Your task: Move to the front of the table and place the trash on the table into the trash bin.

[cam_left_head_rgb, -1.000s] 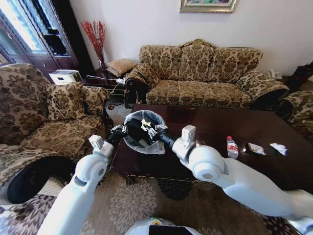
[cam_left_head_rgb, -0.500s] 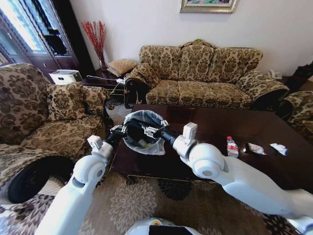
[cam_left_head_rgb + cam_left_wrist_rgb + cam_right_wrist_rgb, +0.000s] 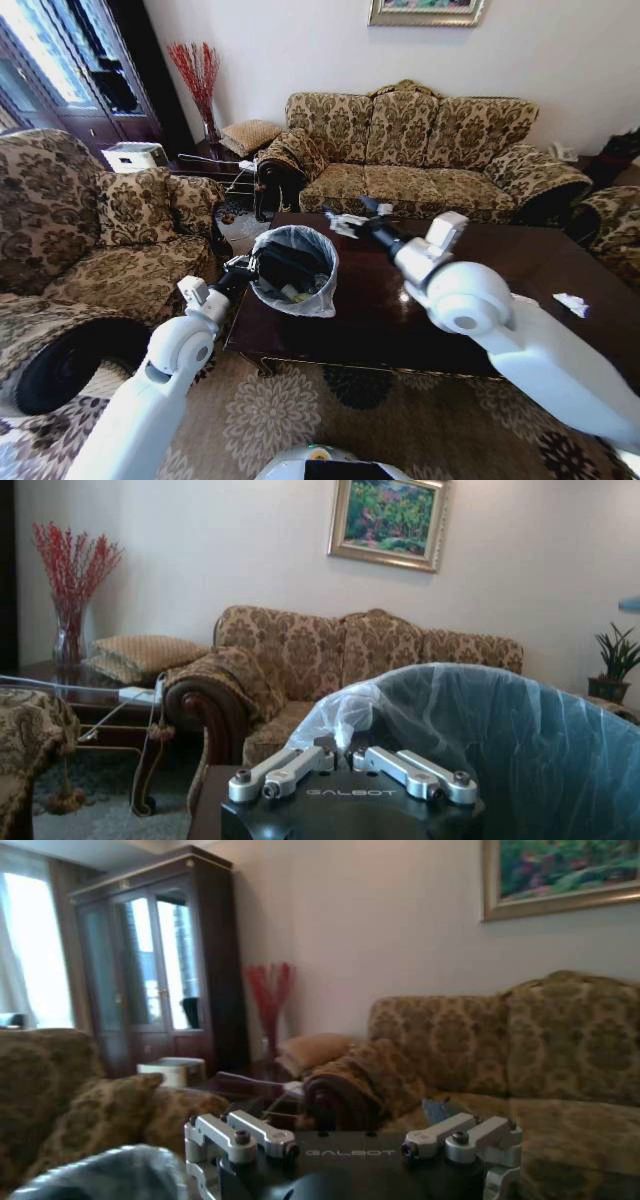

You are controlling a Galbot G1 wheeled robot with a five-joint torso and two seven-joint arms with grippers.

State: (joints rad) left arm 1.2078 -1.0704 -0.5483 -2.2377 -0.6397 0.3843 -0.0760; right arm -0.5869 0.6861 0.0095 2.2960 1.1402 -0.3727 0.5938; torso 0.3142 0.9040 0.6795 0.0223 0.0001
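Observation:
The trash bin [image 3: 312, 243], black with a pale plastic liner, stands on the near left corner of the dark glossy table [image 3: 540, 262]. My left gripper [image 3: 243, 267] is shut on its rim; in the left wrist view its fingers [image 3: 290, 769] pinch the bag's folded edge [image 3: 345, 712]. A few scraps of trash [image 3: 291, 293] lie inside the bin. My right gripper [image 3: 350, 215] hovers open and empty above the table, just behind the bin, its fingers [image 3: 232, 1129] spread wide. A crumpled white tissue [image 3: 570, 301] lies at the table's right end. My right arm hides the table's middle.
A patterned three-seat sofa [image 3: 420, 150] stands behind the table. An armchair [image 3: 100, 230] is close on the left, another [image 3: 612, 225] at the right edge. A side table with a red-branch vase [image 3: 205, 90] fills the back-left corner. Patterned rug lies in front.
My right gripper was over the bin's mouth; it has lifted away, back and to the right, and now stands wide open. The left gripper and bin have stayed put.

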